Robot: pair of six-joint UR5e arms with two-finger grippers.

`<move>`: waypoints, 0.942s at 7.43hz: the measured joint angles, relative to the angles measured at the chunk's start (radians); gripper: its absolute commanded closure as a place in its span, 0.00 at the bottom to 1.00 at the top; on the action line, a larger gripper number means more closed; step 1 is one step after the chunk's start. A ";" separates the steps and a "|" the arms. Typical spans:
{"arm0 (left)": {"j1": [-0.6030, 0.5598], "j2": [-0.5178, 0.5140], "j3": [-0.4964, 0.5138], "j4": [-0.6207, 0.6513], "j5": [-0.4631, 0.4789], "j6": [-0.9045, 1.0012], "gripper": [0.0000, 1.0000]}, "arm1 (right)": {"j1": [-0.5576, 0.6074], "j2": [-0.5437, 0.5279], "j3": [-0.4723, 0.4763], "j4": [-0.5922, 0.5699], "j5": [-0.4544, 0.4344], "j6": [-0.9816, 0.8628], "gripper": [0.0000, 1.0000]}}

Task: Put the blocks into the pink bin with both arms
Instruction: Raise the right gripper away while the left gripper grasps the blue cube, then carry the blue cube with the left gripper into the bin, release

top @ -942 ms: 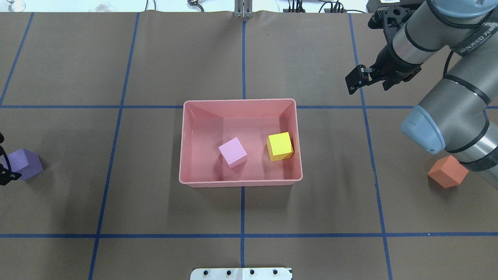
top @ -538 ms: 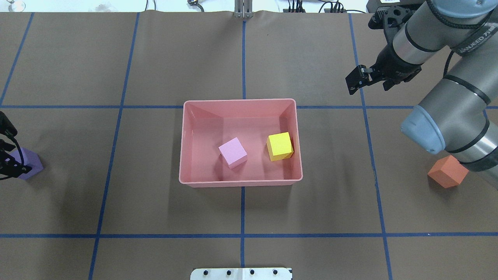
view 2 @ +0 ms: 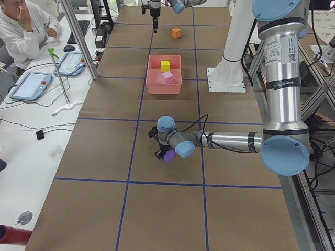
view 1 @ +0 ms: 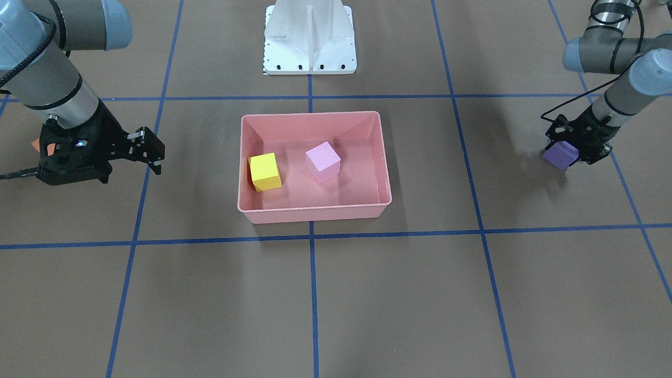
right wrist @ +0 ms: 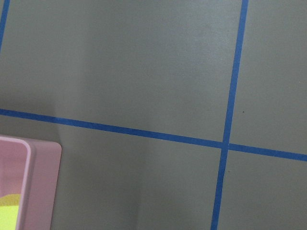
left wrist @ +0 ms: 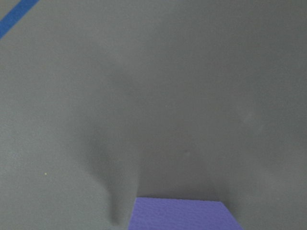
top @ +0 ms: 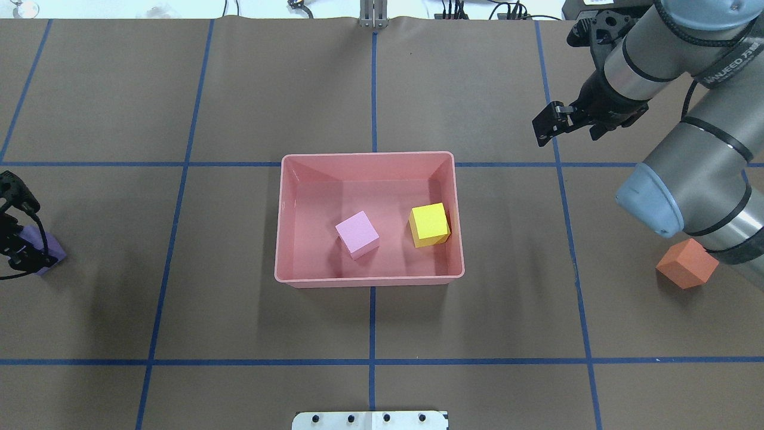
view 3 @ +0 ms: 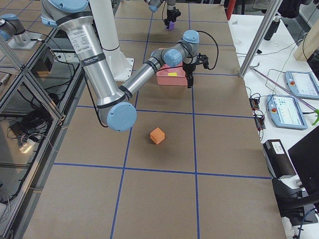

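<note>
The pink bin (top: 370, 279) (view 1: 315, 214) sits mid-table and holds the pale pink block (top: 357, 234) and the yellow block (top: 430, 224). The purple block (view 1: 560, 155) (top: 52, 248) rests on the table at the far left. My left gripper (view 1: 573, 144) (top: 27, 251) is low over it, jaws open on either side of it. The orange block (top: 686, 264) lies on the table at the right, beside my right arm's elbow. My right gripper (top: 568, 132) (view 1: 128, 160) is open and empty, above the table beyond the bin's far right corner.
The white robot base (view 1: 310, 37) (top: 370, 420) stands at the near table edge, in front of the bin. Blue tape lines grid the brown table. In the exterior left view an operator (view 2: 21, 26) and tablets (view 2: 31, 86) are at a side desk.
My left gripper has come in from the left edge and now covers most of the purple block, which has not moved. The right arm has barely moved.
</note>
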 measured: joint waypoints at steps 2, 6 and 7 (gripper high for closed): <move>-0.021 -0.008 -0.023 0.020 -0.119 -0.007 0.92 | 0.000 -0.001 -0.001 0.001 0.001 -0.001 0.00; -0.060 -0.200 -0.228 0.310 -0.150 -0.338 0.91 | 0.018 -0.055 0.005 0.009 0.005 -0.128 0.00; -0.037 -0.284 -0.241 0.331 -0.149 -0.501 0.90 | 0.042 -0.096 0.009 0.010 0.007 -0.200 0.00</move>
